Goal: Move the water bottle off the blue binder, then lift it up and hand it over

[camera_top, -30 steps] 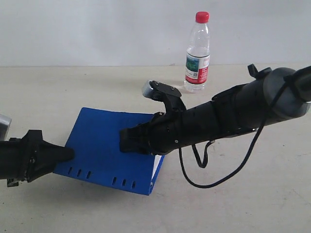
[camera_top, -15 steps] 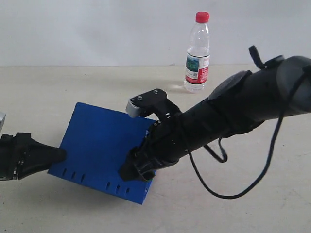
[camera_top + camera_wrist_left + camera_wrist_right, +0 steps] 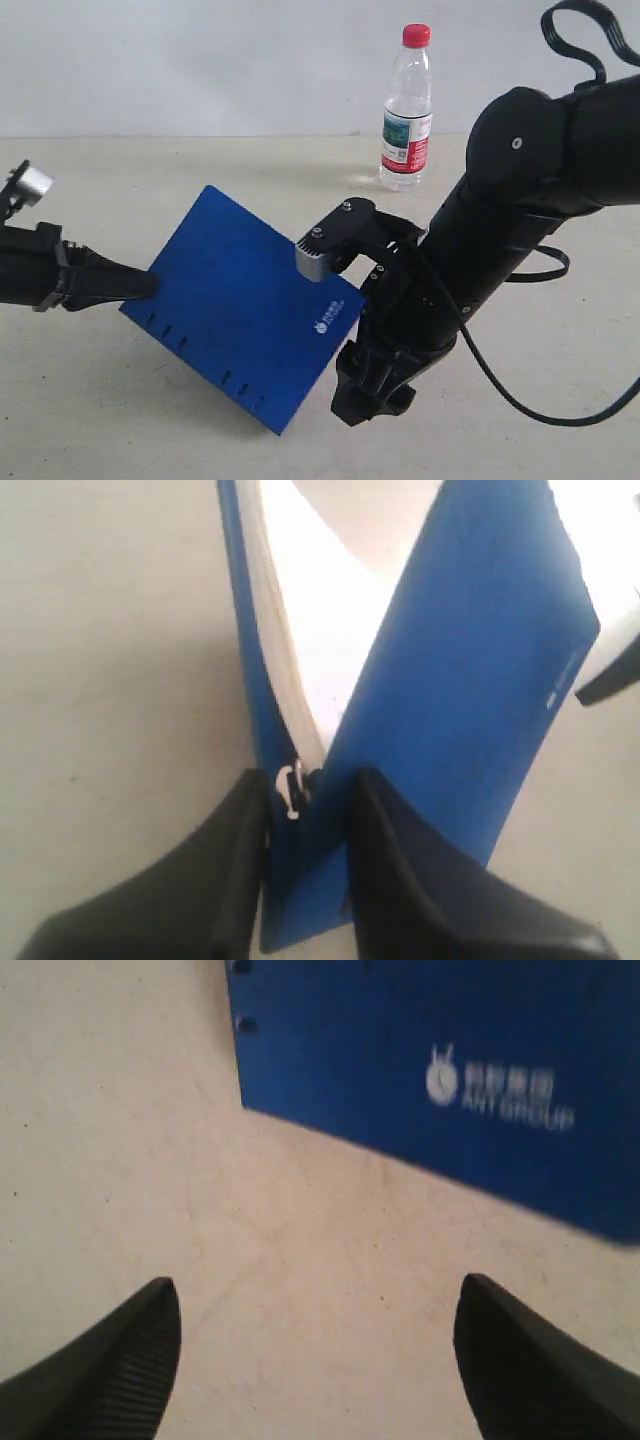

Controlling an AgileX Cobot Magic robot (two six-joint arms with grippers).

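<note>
The water bottle (image 3: 407,110), clear with a red cap and a red, white and green label, stands upright on the table at the back, apart from both arms. The blue binder (image 3: 240,300) hangs tilted off the table, its logo corner toward the right arm. My left gripper (image 3: 150,285) is shut on its spine edge. In the left wrist view the black fingers (image 3: 235,840) clamp the binder (image 3: 470,660) at the spine, with white pages showing. My right gripper (image 3: 370,405) points down at the table beside the binder's lower right edge, open and holding nothing (image 3: 318,1290); the binder's logo side (image 3: 400,1070) lies just ahead.
The beige table (image 3: 560,420) runs back to a pale wall (image 3: 200,60). A black cable (image 3: 510,395) loops down from the right arm over the table. The right arm's bulky body (image 3: 520,200) stands between the binder and the table's right side.
The left gripper has raised and tilted the binder up off the table. The right gripper has let go of it, opened wide and swung down to the binder's right edge.
</note>
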